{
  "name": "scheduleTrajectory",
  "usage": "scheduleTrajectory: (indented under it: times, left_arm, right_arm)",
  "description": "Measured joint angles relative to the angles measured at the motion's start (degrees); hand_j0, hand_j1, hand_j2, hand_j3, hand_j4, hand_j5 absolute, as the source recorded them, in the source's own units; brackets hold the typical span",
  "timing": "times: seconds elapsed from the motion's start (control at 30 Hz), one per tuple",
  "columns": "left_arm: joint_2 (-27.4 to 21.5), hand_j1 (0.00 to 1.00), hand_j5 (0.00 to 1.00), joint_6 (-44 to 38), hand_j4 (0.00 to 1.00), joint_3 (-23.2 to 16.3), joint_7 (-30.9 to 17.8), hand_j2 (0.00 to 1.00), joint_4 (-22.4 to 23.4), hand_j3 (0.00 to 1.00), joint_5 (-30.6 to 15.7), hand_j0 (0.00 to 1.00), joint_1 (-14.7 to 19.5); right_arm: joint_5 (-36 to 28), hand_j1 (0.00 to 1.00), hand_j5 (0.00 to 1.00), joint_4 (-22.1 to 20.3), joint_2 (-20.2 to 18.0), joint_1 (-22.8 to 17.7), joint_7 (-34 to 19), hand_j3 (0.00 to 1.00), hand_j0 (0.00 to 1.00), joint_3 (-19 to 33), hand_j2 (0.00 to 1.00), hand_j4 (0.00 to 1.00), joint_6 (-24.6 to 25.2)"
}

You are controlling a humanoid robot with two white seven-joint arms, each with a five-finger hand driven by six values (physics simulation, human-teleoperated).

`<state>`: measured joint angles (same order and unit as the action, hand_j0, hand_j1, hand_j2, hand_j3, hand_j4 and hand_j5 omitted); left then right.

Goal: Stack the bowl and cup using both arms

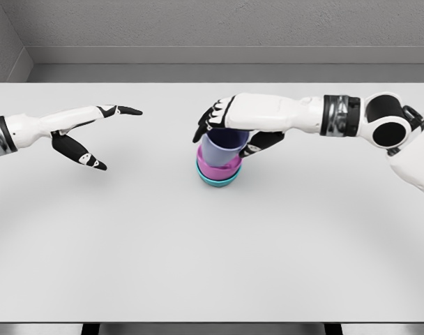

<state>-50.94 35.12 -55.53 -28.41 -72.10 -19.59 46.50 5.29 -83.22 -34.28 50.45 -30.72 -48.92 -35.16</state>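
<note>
A: Here we are above the pale grey tabletop (212,265), and the action sits just right of centre. There's a stack there: a lavender cup (222,144) sitting in a magenta bowl (217,169), which itself nests in a teal bowl (217,181).

B: And only a thin teal crescent shows under the magenta one, so most of that bottom bowl is hidden. Same for the magenta bowl's inside, blocked by the cup.

A: The right hand (229,120) reaches in from the right edge, lying across the top of the cup. Its dark-tipped fingers (206,125) curl down over the cup's left rim, and the thumb presses against the cup's right side. That's a grasp on the cup.

B: The cup's mouth is partly covered by the hand, so I can't say what the whole rim looks like. And the right shoulder is cut off by the frame edge.

A: Over at the upper left of the frame, the left hand (83,132) hovers above the tabletop, well apart from the stack. Fingers stretched out straight toward the centre, thumb angled down and away, holding nothing.

B: Its forearm is cropped at the left edge. The tabletop's near edge runs along the bottom of the frame, with two dark stubs beneath, too cut off to identify.
</note>
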Motion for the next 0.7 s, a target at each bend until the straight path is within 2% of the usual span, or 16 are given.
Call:
scheduleTrajectory:
  times: [0.2,0.7]
  left_arm:
    - [0.0,1.0,1.0,0.0,1.0,0.0,0.0,1.0,-0.04,1.0,0.0,1.0,0.09]
    - [0.03,1.0,1.0,0.0,1.0,0.01,0.03,1.0,-0.04,1.0,0.05,1.0,0.0]
  right_arm:
    - [0.15,1.0,1.0,0.05,0.14,-1.49,-0.04,1.0,1.0,1.79,1.0,1.0,0.0]
    - [0.13,1.0,1.0,0.16,-0.37,-2.55,0.16,1.0,1.0,4.17,1.0,1.0,0.01]
